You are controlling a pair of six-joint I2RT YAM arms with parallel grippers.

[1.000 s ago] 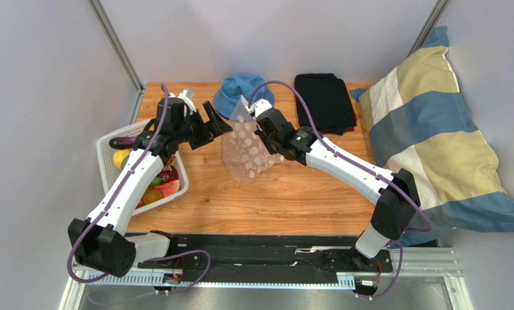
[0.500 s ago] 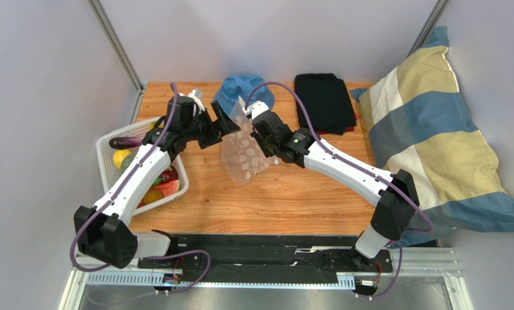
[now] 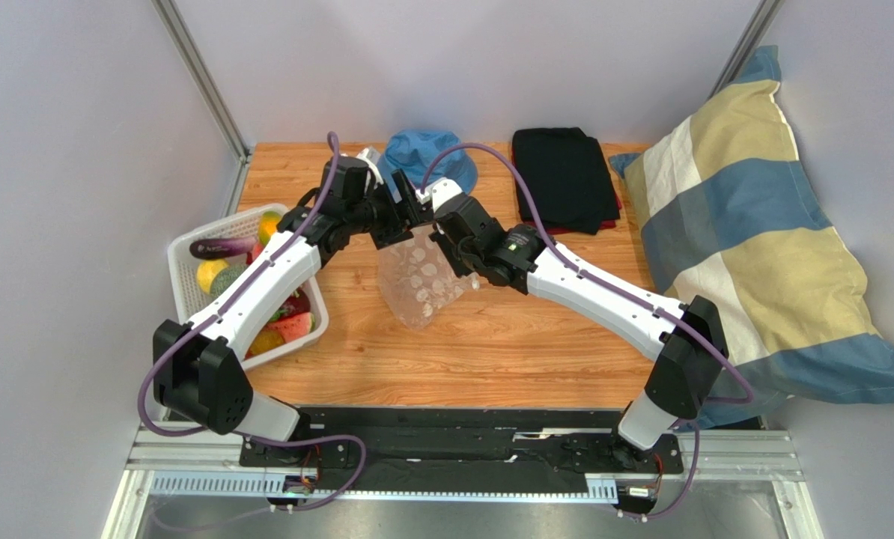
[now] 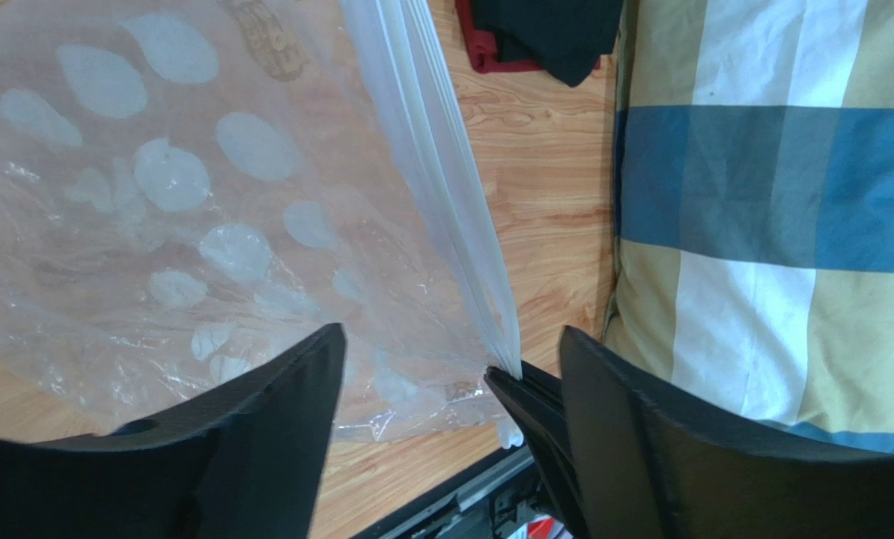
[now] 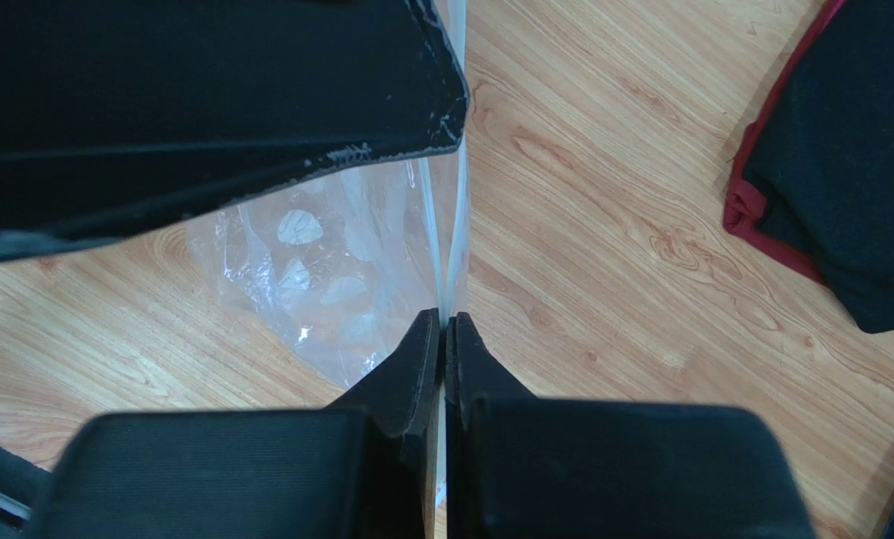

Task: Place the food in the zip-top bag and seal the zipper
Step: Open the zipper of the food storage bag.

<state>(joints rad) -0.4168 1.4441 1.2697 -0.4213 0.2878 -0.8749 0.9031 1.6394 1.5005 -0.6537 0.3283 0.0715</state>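
The right end effector [image 5: 445, 328] pinches the zipper [image 4: 440, 191] of the zip-top bag [image 3: 421, 281], hung over the middle of the table [image 3: 553, 337]. The left end effector [image 4: 446, 348] gapes wide around that edge; best it grips one lip only.

My matt right gripper [image 5: 443, 326] is pinching the bag [image 5: 305, 264], glossy crinkled plastic, over the smooth wooden counter [image 5: 632, 292].

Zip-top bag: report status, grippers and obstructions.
Right gripper shut on zipper. Left gripper open, zip-top bag edge between jaws. Bag empty; food in basket. Nothing blocking.
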